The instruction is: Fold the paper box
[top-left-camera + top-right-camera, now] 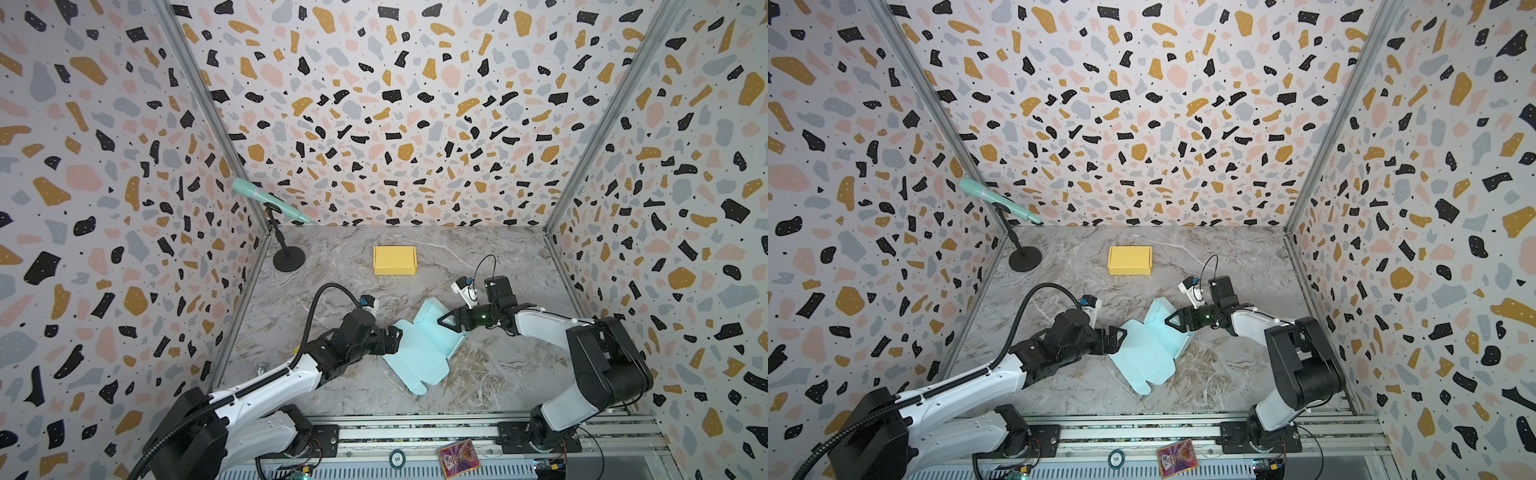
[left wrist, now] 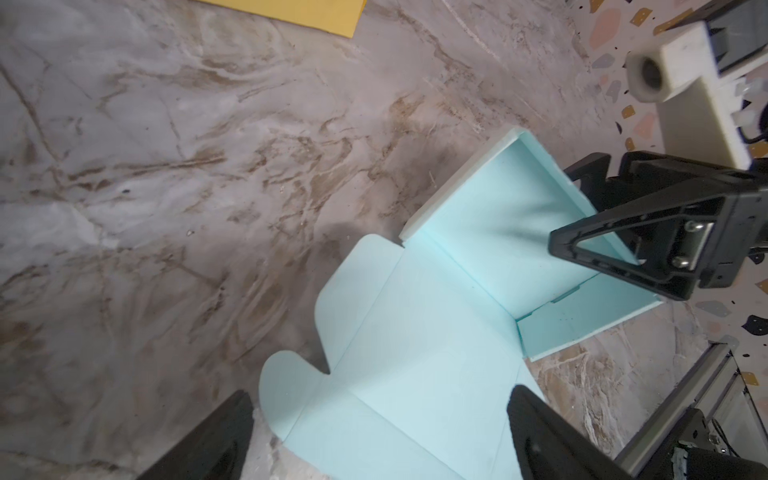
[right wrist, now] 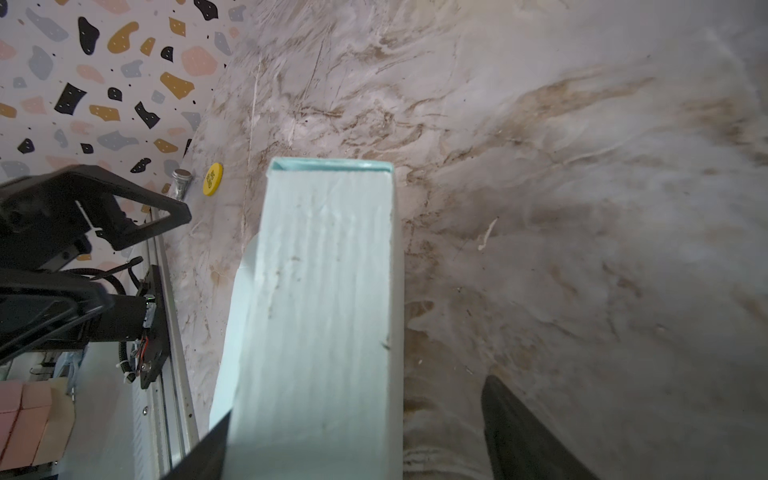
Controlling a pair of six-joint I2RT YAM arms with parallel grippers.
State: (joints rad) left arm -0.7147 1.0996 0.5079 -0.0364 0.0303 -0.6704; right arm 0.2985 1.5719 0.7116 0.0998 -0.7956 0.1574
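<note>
Near the middle of the table (image 1: 519, 374) in a top view, the half-folded paper box (image 1: 419, 353) is lying by the wide-spread left claw (image 1: 397, 338). Wrist views are showing the right claw (image 2: 563, 210) spread around its raised wall (image 3: 324, 291), which likely needs folding inward next.

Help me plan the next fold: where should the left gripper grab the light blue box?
Likely the free upright side wall of the light blue box, from above, with a jaw on each face. It stands with a bare top edge, while the lid panel under the open left gripper lies flat; the right gripper straddles the adjoining wall.
</note>
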